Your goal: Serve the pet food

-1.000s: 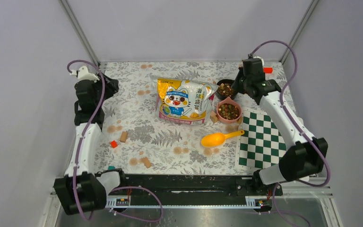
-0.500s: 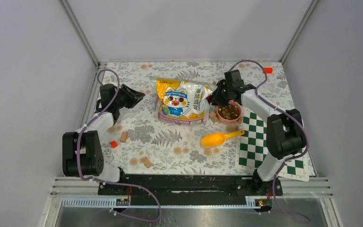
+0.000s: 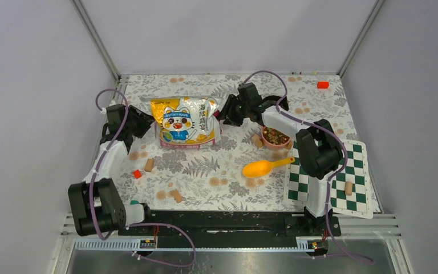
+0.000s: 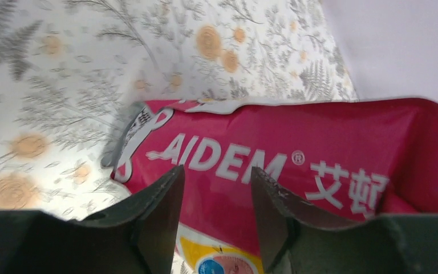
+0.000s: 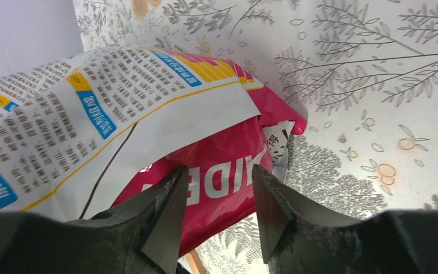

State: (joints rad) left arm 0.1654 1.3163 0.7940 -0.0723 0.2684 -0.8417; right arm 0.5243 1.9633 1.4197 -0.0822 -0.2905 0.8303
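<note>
Pink bowl [image 3: 274, 148], right of centre on the floral table [image 3: 205, 165]. It holds the kibble [image 3: 275, 136], a brown and reddish heap. My right arm passes just behind it.

Bag [image 3: 185, 121], glossy yellow and white with a cartoon cat. It stands upright, facing the near side, left of the bowl and well apart from it, between my two grippers.

Left gripper [image 4: 217, 169], at the bag's left edge. Its jaws stand apart and the wrist camera shows the bag's pink printed end just past the tips, with nothing clamped.

Right gripper [image 5: 220, 168], at the bag's right edge. Its jaws stand apart too, facing a pink fold under a white panel of small print. I cannot tell whether the tips touch it.

Scoop [image 3: 265, 167], orange, on the near side of the bowl. Its handle points at the chessboard [image 3: 319, 188].

Chessboard, green and white, near right, with one wooden cube [image 3: 348, 188] on it.

Other cubes: one [image 3: 256, 141] just beside the bowl, and two [image 3: 149, 165] [image 3: 175, 196] near left.

Red blocks: one [image 3: 137, 174] near a left cube, one [image 3: 323, 84] in the far right corner.
</note>
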